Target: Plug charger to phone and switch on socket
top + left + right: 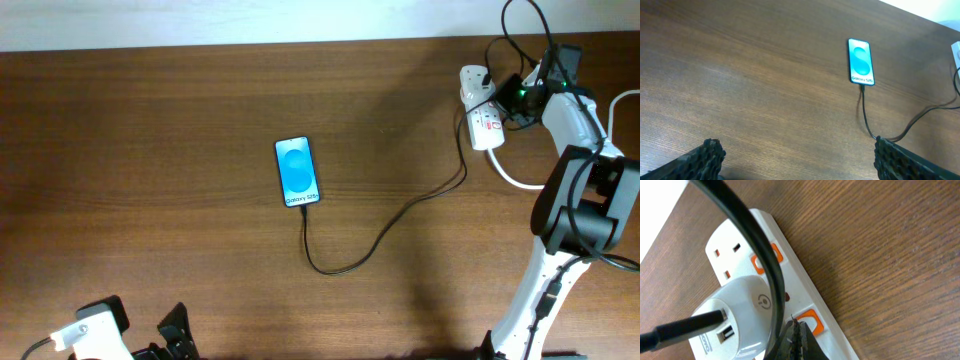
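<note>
Left hand (pixel 799 159) wide, right hand (pixel 795 341) pinched.

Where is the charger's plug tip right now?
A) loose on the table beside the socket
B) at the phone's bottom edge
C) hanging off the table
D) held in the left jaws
B: the charger runs straight up to the bottom edge of the phone, just under the Galaxy S25 text, and ends there.

We find the phone (pixel 297 172) lying on the desk (pixel 150 150). From the phone's near end the charger (pixel 385 228) loops right and back to an adapter (pixel 735 315) seated in the socket (pixel 482 115), far right of the phone.
</note>
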Available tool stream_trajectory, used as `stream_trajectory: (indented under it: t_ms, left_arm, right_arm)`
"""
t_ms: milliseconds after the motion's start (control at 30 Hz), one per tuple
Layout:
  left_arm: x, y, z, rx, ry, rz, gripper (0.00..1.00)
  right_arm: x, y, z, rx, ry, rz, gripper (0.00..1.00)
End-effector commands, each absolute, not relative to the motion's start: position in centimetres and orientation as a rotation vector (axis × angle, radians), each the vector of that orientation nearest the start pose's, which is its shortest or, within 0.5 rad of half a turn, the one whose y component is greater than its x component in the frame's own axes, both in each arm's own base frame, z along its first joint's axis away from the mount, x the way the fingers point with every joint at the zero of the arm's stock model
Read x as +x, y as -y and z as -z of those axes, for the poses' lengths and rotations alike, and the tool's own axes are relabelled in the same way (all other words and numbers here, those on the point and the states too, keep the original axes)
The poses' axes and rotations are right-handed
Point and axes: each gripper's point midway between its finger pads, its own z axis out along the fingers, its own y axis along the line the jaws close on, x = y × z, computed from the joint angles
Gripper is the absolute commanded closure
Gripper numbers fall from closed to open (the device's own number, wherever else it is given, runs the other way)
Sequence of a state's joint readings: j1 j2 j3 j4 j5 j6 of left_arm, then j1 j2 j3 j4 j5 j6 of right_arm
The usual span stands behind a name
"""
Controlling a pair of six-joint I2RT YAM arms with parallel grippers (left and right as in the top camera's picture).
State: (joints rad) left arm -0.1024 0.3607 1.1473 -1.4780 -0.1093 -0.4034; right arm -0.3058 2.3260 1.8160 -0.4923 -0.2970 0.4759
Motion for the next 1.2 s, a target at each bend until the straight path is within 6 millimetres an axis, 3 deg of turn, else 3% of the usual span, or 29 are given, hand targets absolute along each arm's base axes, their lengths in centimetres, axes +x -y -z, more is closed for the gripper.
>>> stream_trajectory:
  t_ms: [0,267,633,800,967,1167]
  left_arm:
    - [9.3,-1.1,-26.7,-0.389,-2.223,0.128,0.01]
    - [9.3,-1.1,-26.7,-0.389,-2.223,0.128,0.01]
    - [9.3,-1.1,-26.7,-0.389,-2.223,0.128,0.01]
    - [9.3,-1.1,-26.7,-0.389,-2.223,0.128,0.01]
    - [9.3,-1.1,-26.7,-0.389,-2.223,0.128,0.01]
    - [9.3,-1.1,-26.7,-0.389,-2.223,0.128,0.0]
  right_arm:
    - [57.1,12.0,-4.3,0.815,-2.404,-0.446,0.96]
    - [57.2,11.2,-2.8,0.767,-2.44,-0.427,0.96]
    - [56.9,10.5,-2.4,0.736,-2.469,-0.424,0.96]
    - [55.9,9.9,-0.6,0.75,-2.516,-0.431,0.96]
    - [55.2,6.9,2.4,0.701,-2.603,-0.457,0.96]
    - [54.5,6.2,3.4,0.691,-2.663,-0.309,0.96]
